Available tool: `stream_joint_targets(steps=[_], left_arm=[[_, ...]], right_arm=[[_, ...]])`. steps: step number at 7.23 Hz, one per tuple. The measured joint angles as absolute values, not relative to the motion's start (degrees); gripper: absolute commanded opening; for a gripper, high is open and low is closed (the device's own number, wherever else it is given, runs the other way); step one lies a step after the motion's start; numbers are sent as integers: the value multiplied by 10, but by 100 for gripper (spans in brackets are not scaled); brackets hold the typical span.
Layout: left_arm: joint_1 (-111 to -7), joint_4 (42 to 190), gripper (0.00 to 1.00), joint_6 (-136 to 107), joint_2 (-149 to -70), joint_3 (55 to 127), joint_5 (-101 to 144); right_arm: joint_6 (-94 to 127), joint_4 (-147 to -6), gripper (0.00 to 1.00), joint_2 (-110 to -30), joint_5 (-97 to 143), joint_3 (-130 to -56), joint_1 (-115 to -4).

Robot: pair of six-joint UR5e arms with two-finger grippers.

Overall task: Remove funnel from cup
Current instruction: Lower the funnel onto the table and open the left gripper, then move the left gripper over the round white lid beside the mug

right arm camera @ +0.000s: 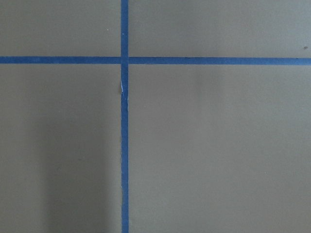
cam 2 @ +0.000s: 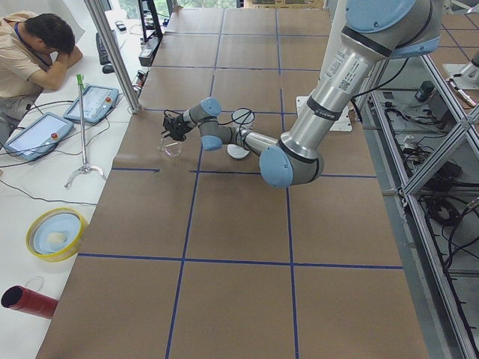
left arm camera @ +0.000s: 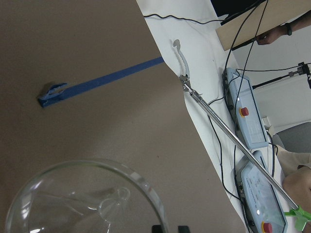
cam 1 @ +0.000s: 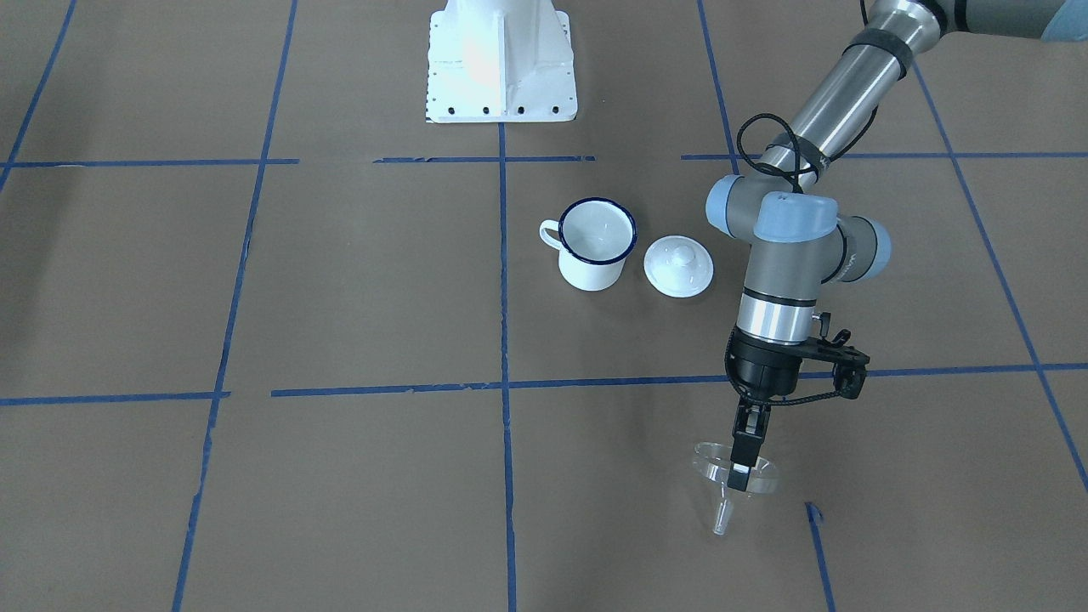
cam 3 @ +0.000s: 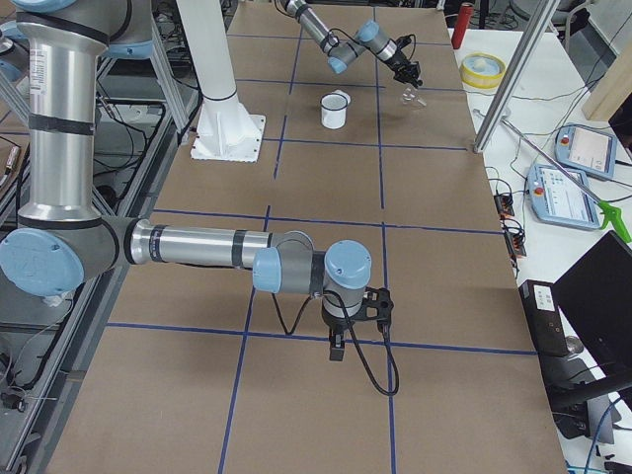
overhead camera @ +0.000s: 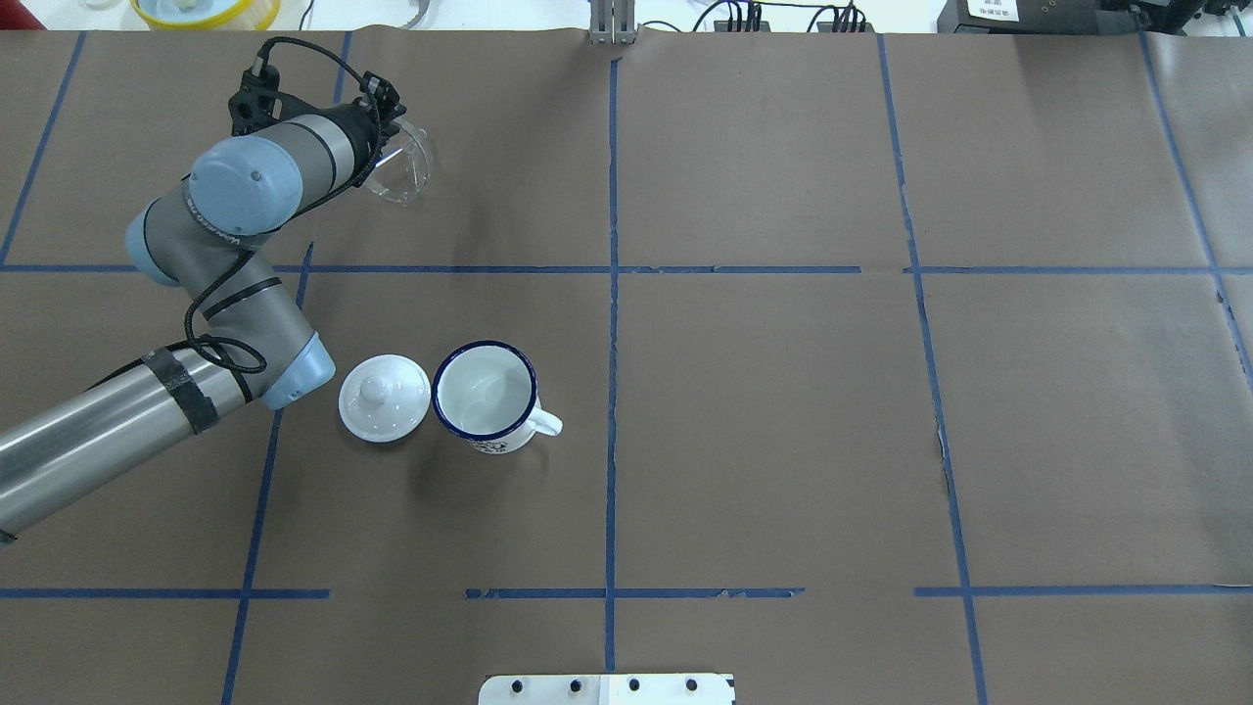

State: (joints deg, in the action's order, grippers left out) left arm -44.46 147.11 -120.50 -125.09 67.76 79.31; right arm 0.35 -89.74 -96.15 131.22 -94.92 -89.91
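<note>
Clear plastic gives us little contrast, so we read each view with care.

In the front-facing view the left gripper (cam 1: 739,478) has its fingers opening at the rim of the funnel (cam 1: 710,472). The cone spreads to either side of the fingers and the spout hangs below them, tilted. The cup (cam 1: 595,246) stands empty and well apart from the fingers, with the white lid (cam 1: 678,266) just beside it. We judge the removal itself done; what is left is letting the funnel go.

From overhead, the funnel (overhead camera: 403,166) shows just past the fingers, towards the far edge of the table (overhead camera: 783,411).

The left wrist camera has the cone's rim (left arm camera: 87,204) directly ahead of the fingertips (left arm camera: 158,228), with bare brown paper under it. We cannot tell whether the spout touches.

The right gripper (cam 3: 337,348) appears only in the side view, so we cannot tell how its fingers stand.

We would finish parting the fingers slowly. A funnel this light may cling to a pad or roll on its cone, and the table edge is near.
</note>
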Motion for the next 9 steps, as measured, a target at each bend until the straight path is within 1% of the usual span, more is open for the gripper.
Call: stream_joint_targets(steps=[2, 3, 5, 7, 8, 9], left_arm=[[-453, 1463, 100, -1140, -1237, 723, 816], [-456, 1452, 100, -1080, -1210, 764, 839], [-458, 1425, 100, -890, -1130, 875, 872], [-466, 1401, 100, -751, -1080, 950, 984], [-475, 1365, 100, -717, -1060, 982, 1040], [-479, 1280, 100, -701, -1046, 1026, 1067]], right_arm=[[4, -897, 100, -962, 1312, -949, -899], [4, -897, 100, -962, 1312, -949, -899], [4, -897, 100, -962, 1312, -949, -899], [3, -897, 100, -962, 1312, -949, -899], [4, -897, 100, -962, 1312, -949, -899], [4, -897, 100, -962, 1312, -949, -899]])
